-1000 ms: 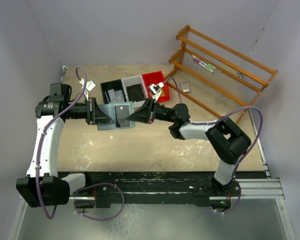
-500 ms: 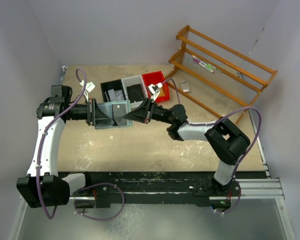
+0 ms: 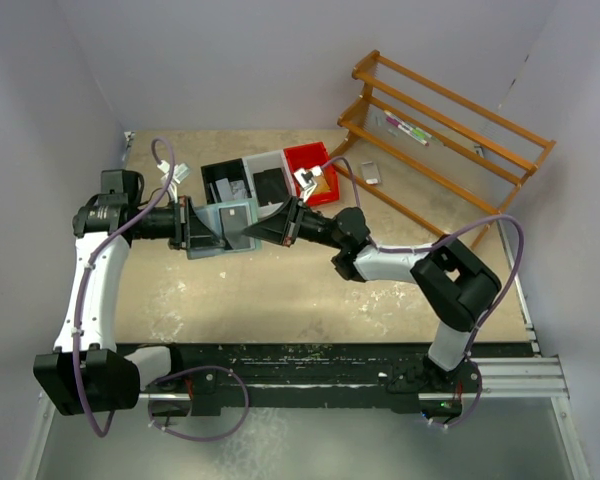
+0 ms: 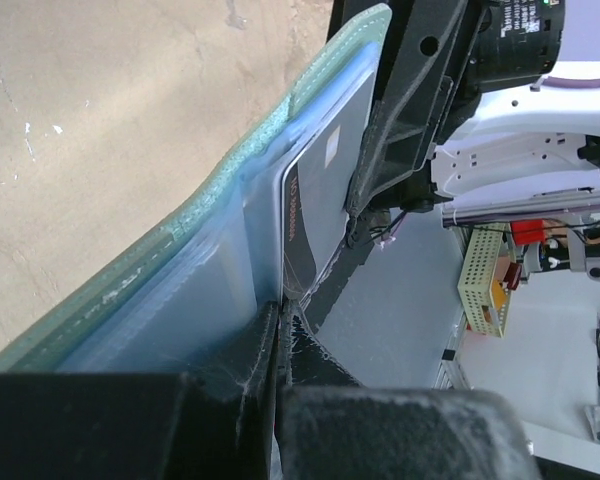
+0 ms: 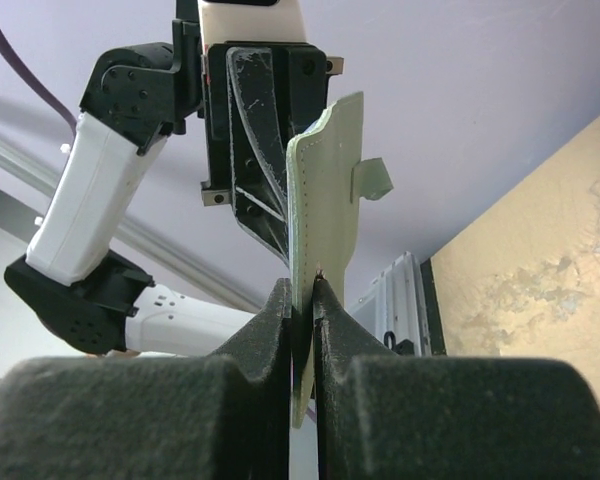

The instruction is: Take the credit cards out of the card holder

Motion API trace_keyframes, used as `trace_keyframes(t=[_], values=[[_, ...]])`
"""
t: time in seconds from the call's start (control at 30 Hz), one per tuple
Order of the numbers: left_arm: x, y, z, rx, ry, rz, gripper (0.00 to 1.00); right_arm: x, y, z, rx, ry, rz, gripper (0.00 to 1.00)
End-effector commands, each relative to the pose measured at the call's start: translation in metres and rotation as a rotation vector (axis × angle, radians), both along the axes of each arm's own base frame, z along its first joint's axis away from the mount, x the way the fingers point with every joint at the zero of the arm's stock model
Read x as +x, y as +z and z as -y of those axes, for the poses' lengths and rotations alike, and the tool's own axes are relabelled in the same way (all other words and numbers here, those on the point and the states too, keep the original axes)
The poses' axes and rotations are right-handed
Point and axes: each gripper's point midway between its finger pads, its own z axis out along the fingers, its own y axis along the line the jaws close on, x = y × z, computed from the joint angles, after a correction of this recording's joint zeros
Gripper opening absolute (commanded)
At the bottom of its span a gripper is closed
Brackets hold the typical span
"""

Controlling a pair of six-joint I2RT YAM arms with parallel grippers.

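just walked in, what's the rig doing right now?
The mint-green card holder is pinched from both sides over the table. The right claw is shut on the cover's edge. The left claw is shut on the clear pocket pages, at the corner of a grey card; whether it grips the card itself is unclear. That card is not out yet.

Pale mint-green card holder [image 3: 220,212]: folding wallet, open, held up off the table just on the near side of the black bin [image 3: 225,182]. Snap tab [image 5: 372,180] juts from the cover's edge. Clear pocket pages [image 4: 210,290] fan off the inner face. One credit card [image 4: 325,190], grey with a small pale patch, sits in a pocket, dark edge showing.
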Motion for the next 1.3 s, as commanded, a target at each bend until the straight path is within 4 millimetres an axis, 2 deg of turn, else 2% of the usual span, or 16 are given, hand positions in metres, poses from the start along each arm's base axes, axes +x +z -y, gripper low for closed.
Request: trace_keyframes(t=[0.0,0.2,0.37,0.7,1.0,1.27], values=[[0.004,0.01,0.003,-0.005,-0.024,0.051,0.0,-0.032,0.038,0.0,0.057,0.047,0.14,0.1],[0.005,0.008,0.0,0.023,-0.015,0.054,0.0,-0.035,0.042,0.012,0.063,0.068,0.163,0.18],[0.005,0.007,0.0,0.029,-0.016,0.053,0.0,-0.034,0.04,0.016,0.056,0.083,0.157,0.19],[0.005,0.008,-0.002,0.052,-0.016,0.063,0.0,-0.031,0.036,0.023,0.051,0.08,0.154,0.0],[0.007,0.005,-0.008,0.109,-0.002,0.092,0.0,-0.033,0.042,0.034,0.094,0.101,0.155,0.0],[0.008,0.006,-0.006,0.091,0.002,0.09,0.0,-0.028,0.045,0.034,0.12,0.084,0.131,0.0]])
